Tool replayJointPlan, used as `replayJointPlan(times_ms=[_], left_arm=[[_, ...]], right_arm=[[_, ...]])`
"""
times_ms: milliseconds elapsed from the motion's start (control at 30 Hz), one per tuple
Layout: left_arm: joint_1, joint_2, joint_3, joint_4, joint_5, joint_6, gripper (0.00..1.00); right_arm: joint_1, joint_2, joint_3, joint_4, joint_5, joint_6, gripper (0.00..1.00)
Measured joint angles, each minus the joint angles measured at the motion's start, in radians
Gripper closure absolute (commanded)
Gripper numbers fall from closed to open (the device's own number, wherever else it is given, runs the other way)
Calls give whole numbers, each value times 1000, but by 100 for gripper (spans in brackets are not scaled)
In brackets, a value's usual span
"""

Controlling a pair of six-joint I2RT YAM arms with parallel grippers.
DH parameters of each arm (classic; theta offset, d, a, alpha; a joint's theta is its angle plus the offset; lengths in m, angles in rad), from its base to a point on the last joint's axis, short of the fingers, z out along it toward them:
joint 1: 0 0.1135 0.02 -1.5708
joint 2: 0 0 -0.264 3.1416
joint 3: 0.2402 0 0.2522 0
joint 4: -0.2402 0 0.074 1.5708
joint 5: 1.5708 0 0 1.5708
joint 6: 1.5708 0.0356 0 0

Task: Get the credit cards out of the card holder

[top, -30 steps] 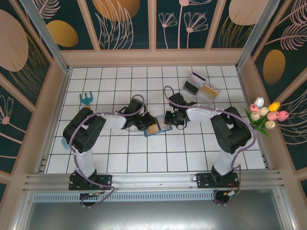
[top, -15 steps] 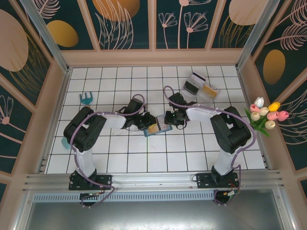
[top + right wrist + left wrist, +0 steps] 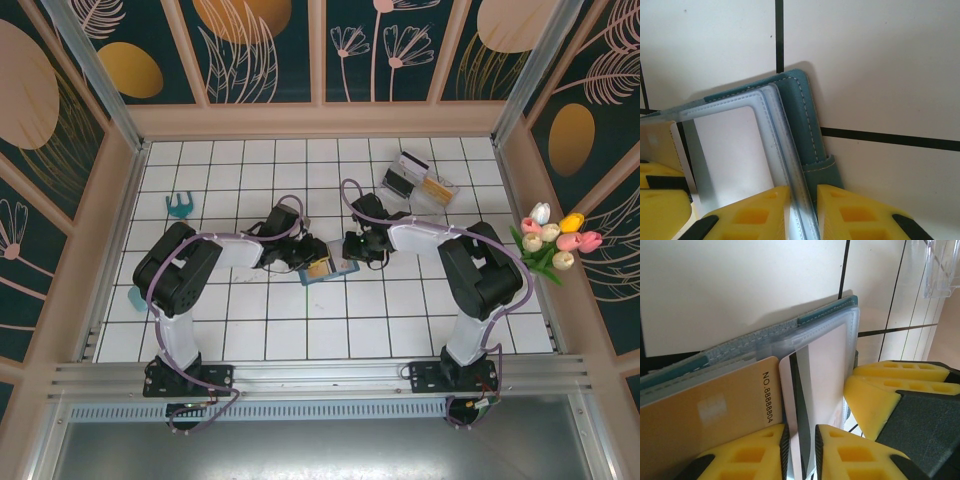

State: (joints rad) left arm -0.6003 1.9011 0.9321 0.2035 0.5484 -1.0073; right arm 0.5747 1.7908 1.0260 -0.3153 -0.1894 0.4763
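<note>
While both arms reach in over the middle of the white tiled table (image 3: 250, 330), I see the card holder (image 3: 796, 110) between their wrists, near the centre and well apart from the clear tray (image 3: 420, 180) at the far right. It is open, with its teal leather outside and its clear plastic sleeves facing my wrist cameras.

From the right wrist, the right gripper (image 3: 804, 215) has its yellow fingers (image 3: 745, 217) pressed in from both sides on the edge of those clear sleeves, just beside the stitched teal edge of the cover. The leaves fill the narrow gap between the pads, so I read that side as clamped on the card holder.

From the left wrist, two cards stick out of the sleeves toward me. The orange card (image 3: 705, 415) lies on the left, with a printed number along its edge. The grey card (image 3: 822, 370), pale with a dark stripe, overlaps it on the right. The left gripper (image 3: 801, 455) has its pads only slightly apart, and the striped edge of the grey card shows in the slit between them. I cannot tell whether the pads are actually pinching that card or merely sitting over it. The other arm's yellow fingers touch the holder's far edge in this same view.
</note>
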Motion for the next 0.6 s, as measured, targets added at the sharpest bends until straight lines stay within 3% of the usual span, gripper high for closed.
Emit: replayJointPlan(times_ms=[267,600], left_arm=[[-2,-11,37,-105,-64,20,69],[-2,-42,35,-148,-85,36,81]], right_arm=[[1,4,2,5,-7,0,77],[1,9,6,6,-14,0,77]])
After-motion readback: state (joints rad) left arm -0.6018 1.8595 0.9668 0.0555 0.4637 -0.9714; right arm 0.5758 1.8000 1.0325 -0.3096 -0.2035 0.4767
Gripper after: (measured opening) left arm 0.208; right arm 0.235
